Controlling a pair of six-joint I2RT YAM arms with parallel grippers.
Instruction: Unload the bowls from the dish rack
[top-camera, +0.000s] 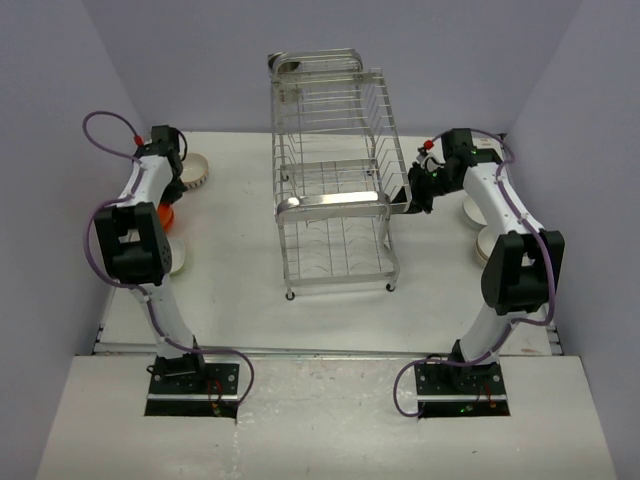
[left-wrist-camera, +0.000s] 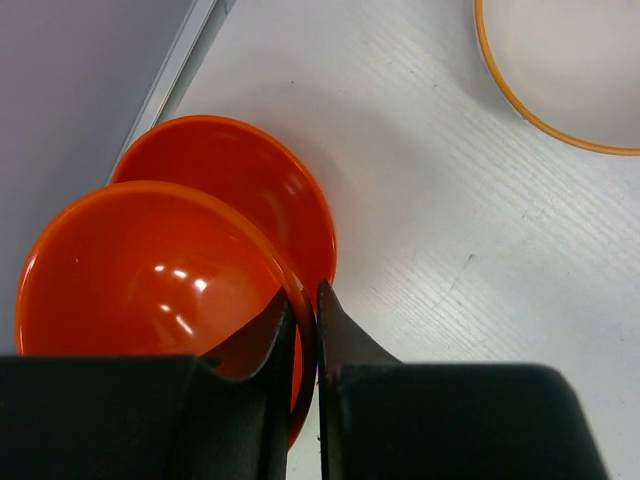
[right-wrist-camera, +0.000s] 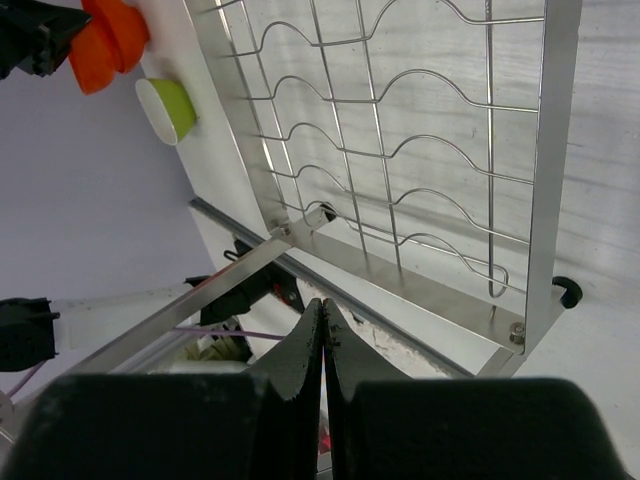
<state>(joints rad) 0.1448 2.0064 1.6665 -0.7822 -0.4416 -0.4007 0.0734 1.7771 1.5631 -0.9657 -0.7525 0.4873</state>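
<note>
The rack (top-camera: 335, 190) is bright chrome, its thin wires forming a grid with wavy rows, on small black feet (right-wrist-camera: 568, 291). The front orange bowl (left-wrist-camera: 140, 280) and back orange bowl (left-wrist-camera: 240, 175) are glossy, with white glints. A third bowl (left-wrist-camera: 570, 60) is cream inside with an orange rim. The ribbed bowl (top-camera: 196, 172) is white, its side finely striped. The table (top-camera: 240, 270) is white with faint grain and the walls (top-camera: 200, 60) are pale lilac. The left arm (top-camera: 150, 185) and right arm (top-camera: 490, 195) are white with black joints and purple cables (top-camera: 100, 125). The left gripper (left-wrist-camera: 306, 292) and right gripper (right-wrist-camera: 322, 305) are black.
</note>
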